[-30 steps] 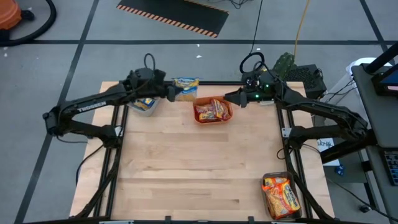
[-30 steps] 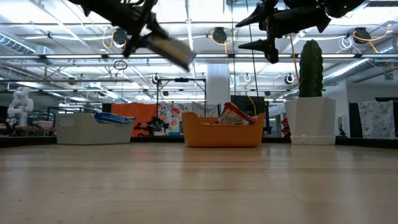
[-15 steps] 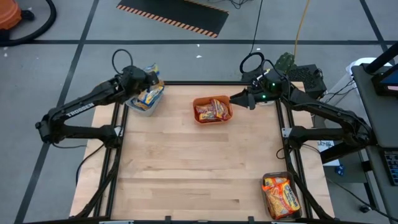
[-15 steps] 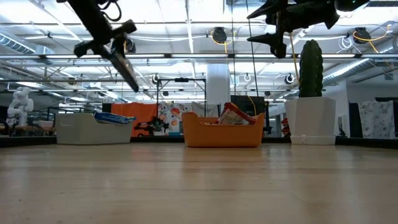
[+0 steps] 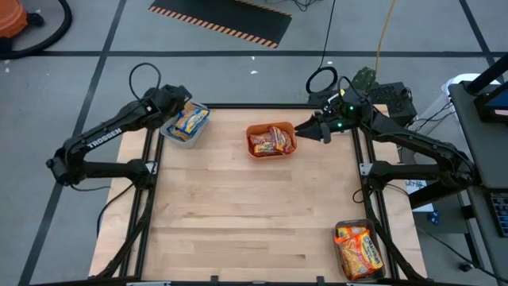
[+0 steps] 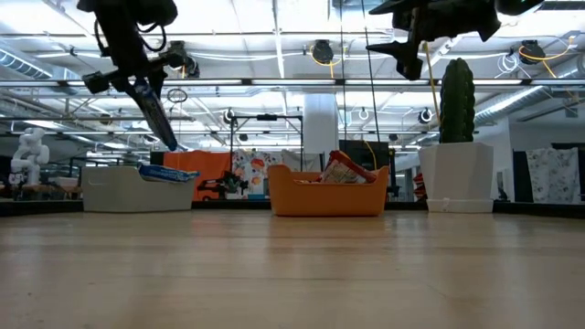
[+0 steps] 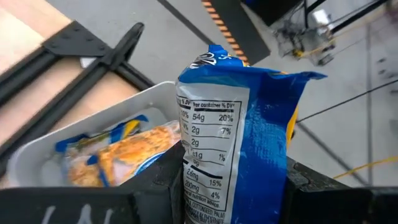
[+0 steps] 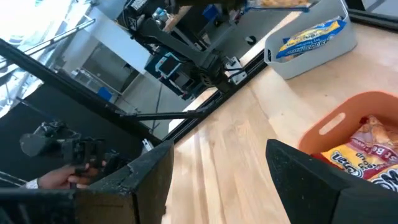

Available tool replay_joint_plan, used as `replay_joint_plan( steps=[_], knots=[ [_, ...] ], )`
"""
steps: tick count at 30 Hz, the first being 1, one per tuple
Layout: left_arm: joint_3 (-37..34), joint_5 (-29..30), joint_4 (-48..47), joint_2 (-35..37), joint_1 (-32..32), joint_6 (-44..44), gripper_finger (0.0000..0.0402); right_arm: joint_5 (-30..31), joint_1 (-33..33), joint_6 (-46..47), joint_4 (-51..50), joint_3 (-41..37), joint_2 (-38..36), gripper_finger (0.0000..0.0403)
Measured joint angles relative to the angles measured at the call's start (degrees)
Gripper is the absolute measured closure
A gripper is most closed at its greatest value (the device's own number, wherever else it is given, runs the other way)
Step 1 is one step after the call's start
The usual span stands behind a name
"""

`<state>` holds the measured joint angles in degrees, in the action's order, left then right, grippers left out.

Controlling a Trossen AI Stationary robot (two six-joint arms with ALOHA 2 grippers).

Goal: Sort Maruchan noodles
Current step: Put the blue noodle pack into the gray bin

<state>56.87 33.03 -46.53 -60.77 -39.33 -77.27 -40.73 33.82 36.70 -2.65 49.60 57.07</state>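
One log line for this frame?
left claw: shut on blue packet, over grey bin | right claw: open, empty, beside orange bin

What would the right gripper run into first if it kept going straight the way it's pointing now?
Probably the orange bin. The right gripper hangs open beside the bin's rim, pointing toward it across the table. The low view shows the gripper well above the bin, so a level path might pass over it.

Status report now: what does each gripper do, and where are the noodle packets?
Left gripper shut on blue packet, above grey bin. Right gripper open, empty, beside orange bin. Packets in both bins. Nothing in the way.
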Motion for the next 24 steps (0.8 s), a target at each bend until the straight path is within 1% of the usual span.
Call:
replay_joint_plan(
  steps=[3,5,8,12,14,17,20,24],
  knots=[
    [-2.5,-0.3,5.2,0.0,-1.0,-1.0,0.0259,0.0,0.0,-0.8,0.2,0.0,-0.1,0.0156],
    [-4.8,-2.1,8.7,0.0,-1.8,-2.2,0.0259,0.0,0.0,-1.3,0.1,0.0,-0.1,0.0156],
    [-9.1,-3.2,13.0,0.0,-2.3,-5.7,0.0259,-0.1,0.0,-2.0,0.1,0.0,-0.1,0.0156],
    [-12.9,-3.6,14.1,0.1,-2.2,-13.0,0.0258,-0.4,0.0,-2.1,0.1,0.0,-0.1,0.0156],
    [-13.7,-3.6,14.1,0.1,-2.2,-13.0,0.0258,-1.5,0.0,-2.7,0.1,0.0,-0.1,0.0156],
    [-14.2,-3.6,14.3,0.1,-2.2,-12.5,0.0256,-1.5,0.0,-3.2,-0.4,0.0,-0.1,0.0156],
    [-14.3,-3.6,14.4,0.1,-2.2,-11.6,0.0231,-1.5,0.0,-4.3,-0.6,0.0,-0.1,0.0156],
    [-14.3,-4.5,14.1,0.1,-3.0,-9.8,0.0163,-1.4,0.0,-5.4,-0.7,0.0,0.1,0.0156]
  ],
)
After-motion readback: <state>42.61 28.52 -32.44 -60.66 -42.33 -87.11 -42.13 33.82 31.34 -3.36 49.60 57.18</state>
